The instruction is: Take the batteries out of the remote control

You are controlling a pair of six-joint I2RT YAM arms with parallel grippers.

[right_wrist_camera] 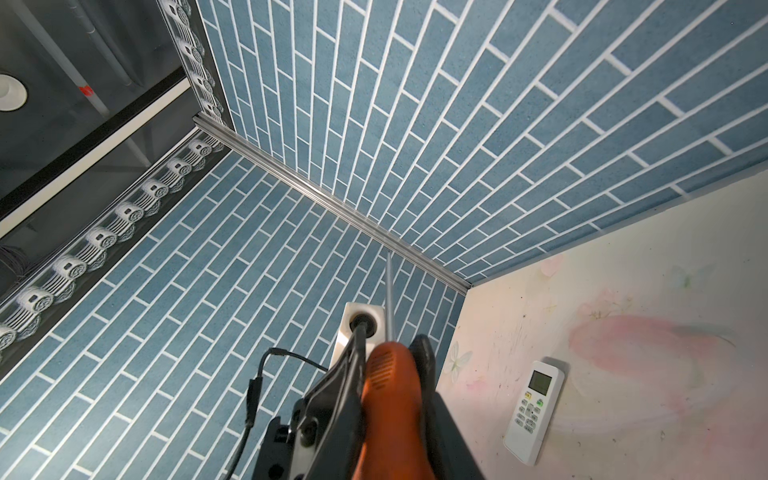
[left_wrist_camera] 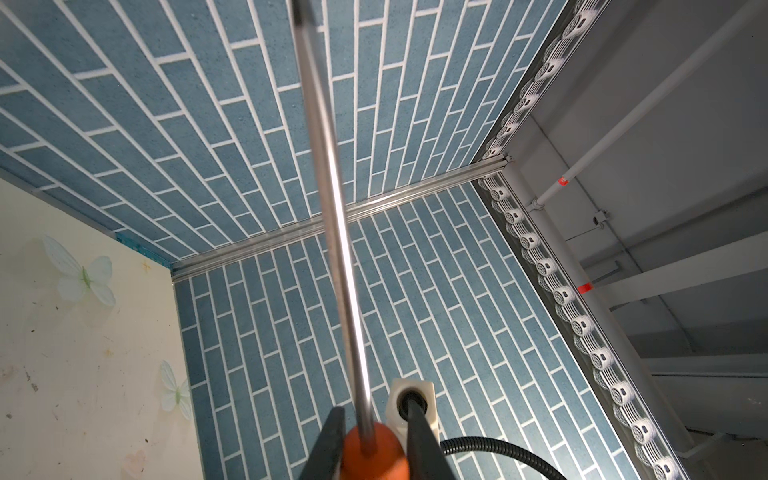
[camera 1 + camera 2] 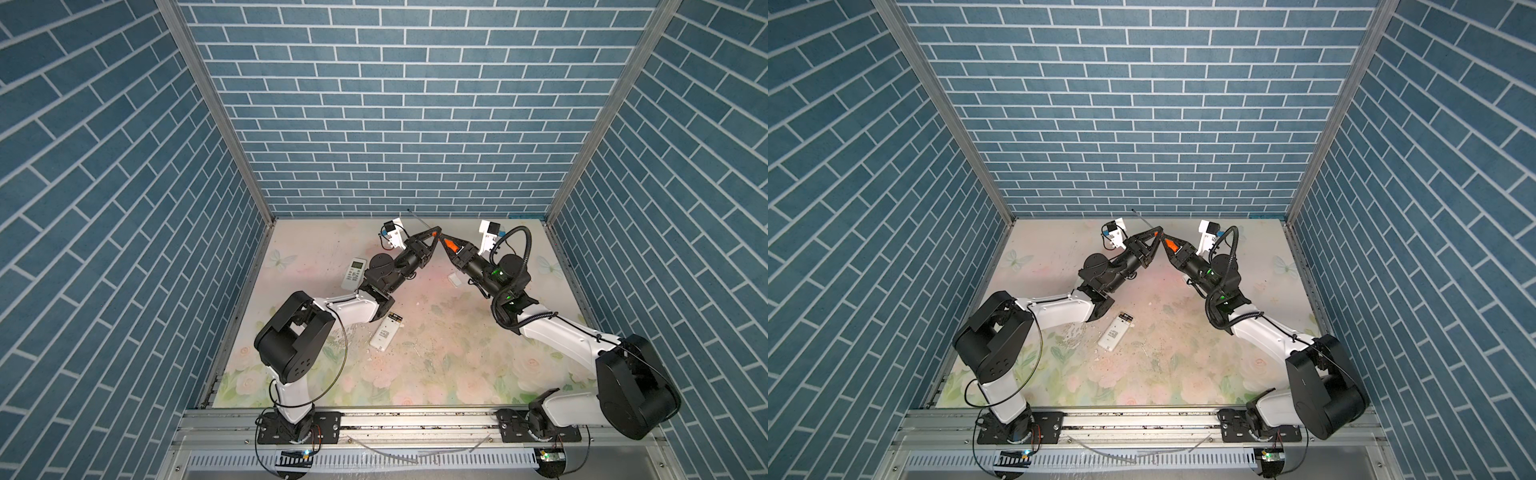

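Nearest, on the surface, a face-down remote shows batteries in its open compartment. Behind, raised, left end effector clamps the orange screwdriver by its neck; right end effector is closed on its handle.

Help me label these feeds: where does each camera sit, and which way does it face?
Both top views: high in front, looking down on the table; both arms show.
Left wrist: on that arm, looking along the screwdriver at the walls; left gripper shows.
Right wrist: on that arm, facing a wall corner and a face-up remote; right gripper shows.
Shared: the screwdriver, in both wrist views.
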